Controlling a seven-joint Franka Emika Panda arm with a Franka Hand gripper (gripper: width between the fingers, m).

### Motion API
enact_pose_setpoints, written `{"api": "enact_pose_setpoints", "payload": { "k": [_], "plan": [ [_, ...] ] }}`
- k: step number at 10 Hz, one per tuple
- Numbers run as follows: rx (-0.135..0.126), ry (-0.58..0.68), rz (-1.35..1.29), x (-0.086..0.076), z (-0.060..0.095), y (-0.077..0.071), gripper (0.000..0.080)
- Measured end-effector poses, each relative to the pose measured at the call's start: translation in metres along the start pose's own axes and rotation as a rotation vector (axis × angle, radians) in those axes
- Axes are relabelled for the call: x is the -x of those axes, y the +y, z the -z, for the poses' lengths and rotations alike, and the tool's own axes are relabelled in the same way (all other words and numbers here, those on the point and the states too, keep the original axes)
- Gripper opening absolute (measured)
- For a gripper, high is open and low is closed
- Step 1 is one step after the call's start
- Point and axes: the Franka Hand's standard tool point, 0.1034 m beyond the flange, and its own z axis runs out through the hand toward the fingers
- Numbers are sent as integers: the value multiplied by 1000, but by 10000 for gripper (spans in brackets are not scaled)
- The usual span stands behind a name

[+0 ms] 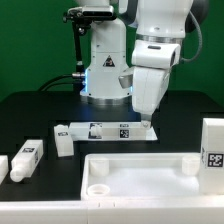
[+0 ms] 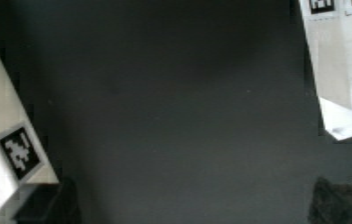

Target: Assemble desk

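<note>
Hand [image 1: 147, 118] hangs, jaws wide apart, near the marker board [image 1: 105, 130].

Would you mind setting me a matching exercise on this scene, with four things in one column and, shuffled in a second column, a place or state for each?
Things:
1. tabletop panel
2. marker board
3. gripper
4. tagged leg

Places or states:
A. stands tall at the exterior view's right edge
B. lies flat on the table just in front of the robot base
C. in the foreground, a round socket showing in its corner
D. open, holding nothing, low near one end of the marker board

Pairs: 1-C, 2-B, 3-D, 4-A.
</note>
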Motion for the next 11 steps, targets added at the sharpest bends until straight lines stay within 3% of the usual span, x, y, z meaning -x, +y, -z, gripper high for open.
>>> {"api": "enact_pose_setpoints", "payload": {
  "k": [1,3,5,6,9,11],
  "plan": [
    [-4,-2,-14,1,-1,-3,649],
    [-39,-21,-77,14,-16,-32,649],
    [-19,-3,-86,40,-30,-44,649],
    [-30,-10,-102,41,-31,-46,649],
    [-30,-9,-102,41,-32,-48,649],
    [-48,-21,-114,38,-45,-67,649]
  ]
}}
